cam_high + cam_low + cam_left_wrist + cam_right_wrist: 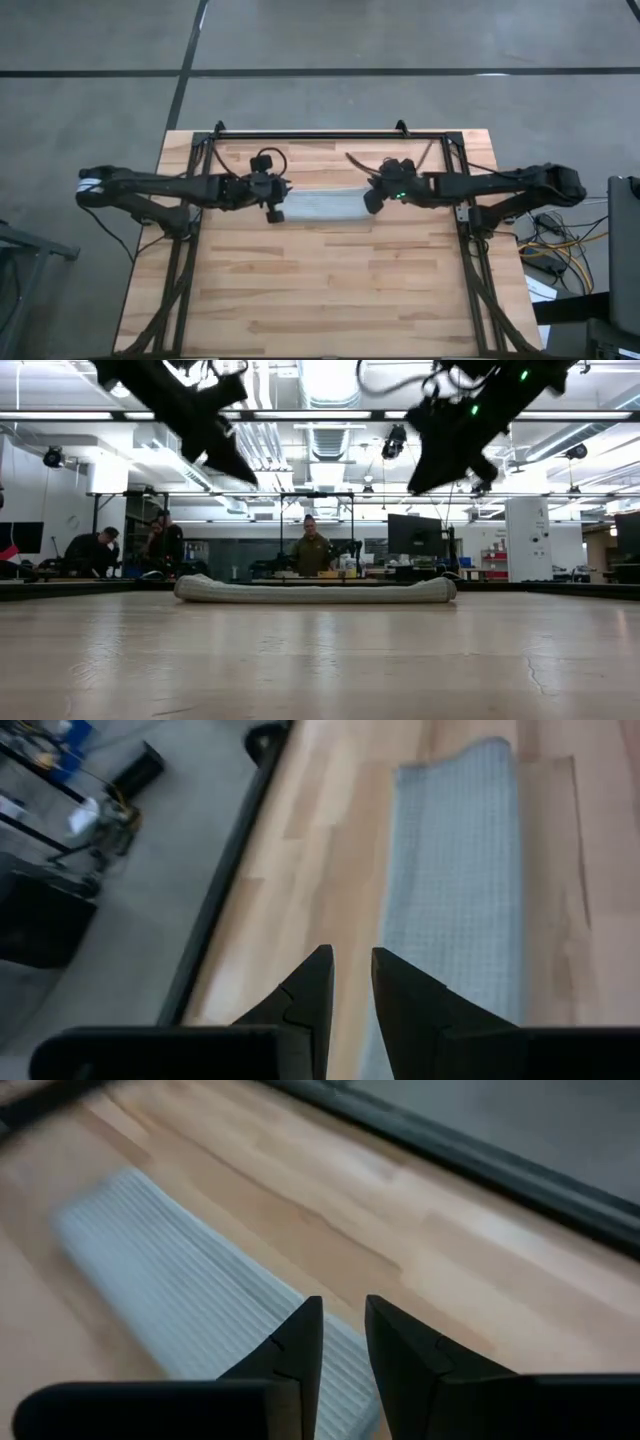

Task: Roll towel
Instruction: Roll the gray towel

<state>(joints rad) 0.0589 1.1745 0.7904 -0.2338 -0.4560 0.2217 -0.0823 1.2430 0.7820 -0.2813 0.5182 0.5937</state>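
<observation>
Towel [322,206] lies folded into a long, flat strip across the far-middle part of the wooden worktop [320,290], its length running from left to right between the two arms. In the low view the strip [315,591] rests flat on the wood, with both grippers raised clear above its ends and touching nothing. Left gripper [275,213] hangs over the strip's left end; in its wrist view the fingers [310,995] stand narrow, a thin gap between the tips, with nothing in them. Right gripper [371,201] hangs over the right end; its fingers [300,1345] are likewise narrow and empty, the towel below them. Beyond the worktop, people [312,552] sit at desks in the room.
</observation>
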